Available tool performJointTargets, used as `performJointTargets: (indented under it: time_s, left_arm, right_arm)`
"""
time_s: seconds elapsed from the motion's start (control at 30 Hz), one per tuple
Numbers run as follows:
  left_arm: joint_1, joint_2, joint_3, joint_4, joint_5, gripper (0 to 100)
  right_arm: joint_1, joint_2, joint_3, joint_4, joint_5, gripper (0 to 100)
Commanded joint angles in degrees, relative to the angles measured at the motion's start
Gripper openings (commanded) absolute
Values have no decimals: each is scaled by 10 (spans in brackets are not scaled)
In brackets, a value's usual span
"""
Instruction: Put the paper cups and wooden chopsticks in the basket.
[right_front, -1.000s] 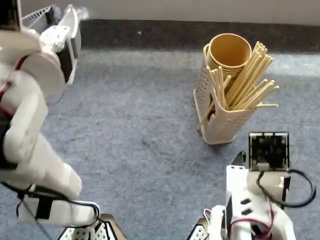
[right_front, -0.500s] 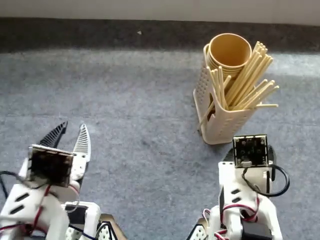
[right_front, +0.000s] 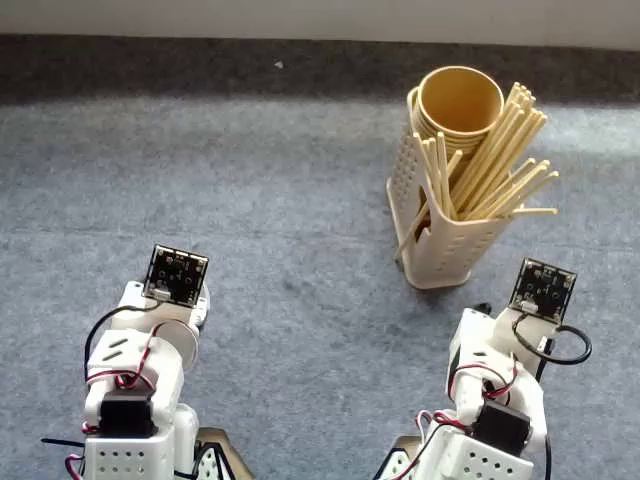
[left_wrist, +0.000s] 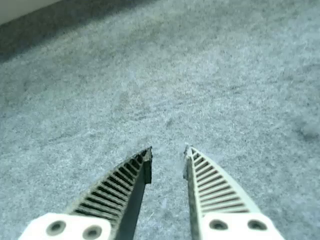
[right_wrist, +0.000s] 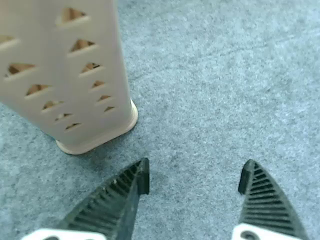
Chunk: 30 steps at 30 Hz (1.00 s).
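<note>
While the paper cups (right_front: 460, 95) and wooden chopsticks (right_front: 505, 150) stand in the basket (right_front: 440, 250) just beyond the right gripper (right_wrist: 195, 176), its jaws wide apart and empty, the left gripper (left_wrist: 168, 150), jaws slightly apart, sits farther off.

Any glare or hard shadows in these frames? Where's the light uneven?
High view: soft, even light on the grey mat, no glare; a dark band along its far edge; basket shadow faint. Left wrist view: that dark band in one corner, beyond the left gripper. Right wrist view: thin soft shadow around the basket's foot.
</note>
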Motion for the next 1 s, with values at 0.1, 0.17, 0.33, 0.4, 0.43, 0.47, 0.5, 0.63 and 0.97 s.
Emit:
performJointTargets:
  time_s: [0.1,0.17,0.33,0.4,0.43,0.47,0.5,0.63,0.97]
  left_arm:
    - [17,-4,90,-66,-4,126]
    - [20,-5,90,-66,-4,126]
    - [19,-5,90,-65,-4,123]
    - [19,-5,90,-52,-4,123]
    - [18,-5,90,-38,-4,123]
    - [18,-5,90,-16,-4,123]
    - [18,-5,90,11,-4,123]
    - [18,-5,91,171,-5,124]
    - [18,-5,91,175,-7,123]
  right_arm:
    - [-10,-6,118,-92,-4,289]
    - [-12,-6,151,-131,-4,289]
    - [-10,-6,177,-124,-4,289]
    - [-8,-6,177,-101,-4,289]
    - [-7,-6,177,-90,-4,289]
    - [-7,-6,177,-79,-4,289]
    - [-7,-6,177,-66,-4,289]
    - [-8,-6,177,-22,-4,289]
    - [-9,-6,177,-22,-4,289]
